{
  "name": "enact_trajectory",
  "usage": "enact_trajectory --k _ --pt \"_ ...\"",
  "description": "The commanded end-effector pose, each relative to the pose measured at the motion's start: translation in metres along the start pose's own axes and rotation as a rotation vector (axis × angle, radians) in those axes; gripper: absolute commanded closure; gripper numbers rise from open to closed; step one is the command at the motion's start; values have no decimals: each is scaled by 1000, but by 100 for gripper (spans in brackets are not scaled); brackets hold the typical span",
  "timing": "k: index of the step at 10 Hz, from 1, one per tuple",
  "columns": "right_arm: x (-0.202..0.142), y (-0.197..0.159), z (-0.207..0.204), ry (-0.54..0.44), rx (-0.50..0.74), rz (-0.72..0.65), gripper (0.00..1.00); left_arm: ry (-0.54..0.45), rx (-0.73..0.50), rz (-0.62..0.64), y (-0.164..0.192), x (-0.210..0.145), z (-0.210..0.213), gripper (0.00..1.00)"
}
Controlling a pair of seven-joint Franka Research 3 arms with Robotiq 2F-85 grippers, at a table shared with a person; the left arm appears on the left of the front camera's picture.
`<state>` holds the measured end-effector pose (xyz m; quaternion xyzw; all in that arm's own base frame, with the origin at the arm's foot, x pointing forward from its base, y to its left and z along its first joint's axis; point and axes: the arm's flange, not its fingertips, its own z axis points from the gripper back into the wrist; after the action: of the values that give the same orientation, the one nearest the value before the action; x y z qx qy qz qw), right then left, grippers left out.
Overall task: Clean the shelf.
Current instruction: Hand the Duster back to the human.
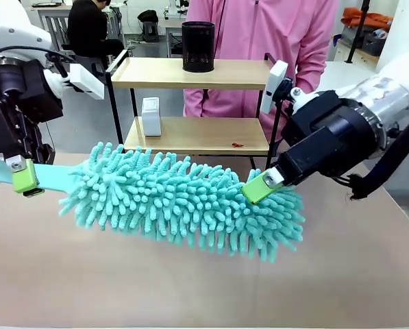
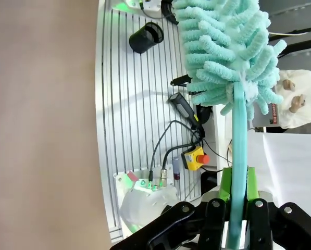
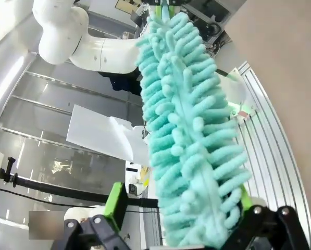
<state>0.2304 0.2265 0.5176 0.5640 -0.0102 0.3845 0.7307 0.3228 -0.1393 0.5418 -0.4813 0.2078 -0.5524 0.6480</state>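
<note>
We log the left gripper [image 1: 25, 179] clamped on the flat teal handle [image 1: 53, 177] of the duster [image 1: 190, 202]; the left wrist view shows the handle [image 2: 237, 156] pinched between its green pads [image 2: 225, 182], with the fluffy head [image 2: 228, 47] straight ahead of the fingers. The right gripper [image 1: 262, 186] sits at the far end of the same head, and in the right wrist view its fingers straddle the chenille [image 3: 191, 146], one green pad [image 3: 115, 200] clear of the fibres on one side. We cannot tell whether that gripper actually bears on the head or only brackets it. Between the two grippers the duster hangs roughly level, well above the beige tabletop [image 1: 190, 288]. Beyond both grippers stands the shelf [image 1: 194, 103], untouched by the duster, with a black cup [image 1: 198, 46] on its upper board, a small white box [image 1: 151, 116] and a tiny red scrap [image 1: 237, 144] on the lower one. A person in pink [image 1: 259, 41] stands behind it. We judge this a tool-positioning step, before any wiping. The next move calls for closing the right gripper on the head, then opening the left.
</note>
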Motion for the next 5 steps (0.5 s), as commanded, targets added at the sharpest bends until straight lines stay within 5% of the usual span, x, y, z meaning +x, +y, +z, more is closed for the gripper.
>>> enact_trajectory --k 1,2,3,4,5 --pt "-10 -5 2 27 3 29 60 -5 -18 4 -9 -1 7 88" --pt "-11 -4 1 26 7 29 60 2 -17 3 -9 -1 6 88" --pt "-11 -4 1 28 12 33 100 10 -14 7 -9 0 5 88" --pt "-12 -5 1 26 16 33 65 14 -10 8 -9 0 4 88" --pt "-12 -5 1 25 21 36 100 15 -9 10 -10 -1 4 88"
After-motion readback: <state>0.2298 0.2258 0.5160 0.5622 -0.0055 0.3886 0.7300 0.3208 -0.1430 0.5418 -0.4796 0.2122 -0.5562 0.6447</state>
